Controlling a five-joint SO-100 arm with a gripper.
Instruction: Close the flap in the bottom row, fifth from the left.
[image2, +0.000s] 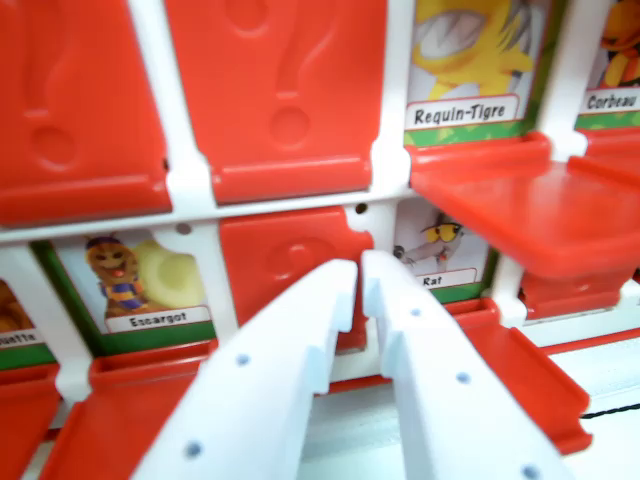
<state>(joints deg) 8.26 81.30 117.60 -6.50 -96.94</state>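
The wrist view looks close onto a white board with red flaps. In the lower row a red flap (285, 262) with a question mark stands upright and covers its card. My white gripper (360, 268) reaches up from the bottom edge, its tips right in front of that flap's right edge. The fingers (270, 380) sit almost together with nothing between them. To the wrist view's right, the "Rat" card (436, 252) is uncovered and its flap (522, 375) lies flat. To the left, the "Escargot" card (140, 282) is uncovered too, with its flap (120, 410) down.
In the upper row two red flaps (70, 100) (280, 90) stand shut. The "Requin-Tigre" card (465, 70) shows, its flap (520, 205) lying flat and overhanging the Rat card. A "Corbeau" card (612, 60) is cut off at the right edge. A white table strip (610, 375) shows at the lower right.
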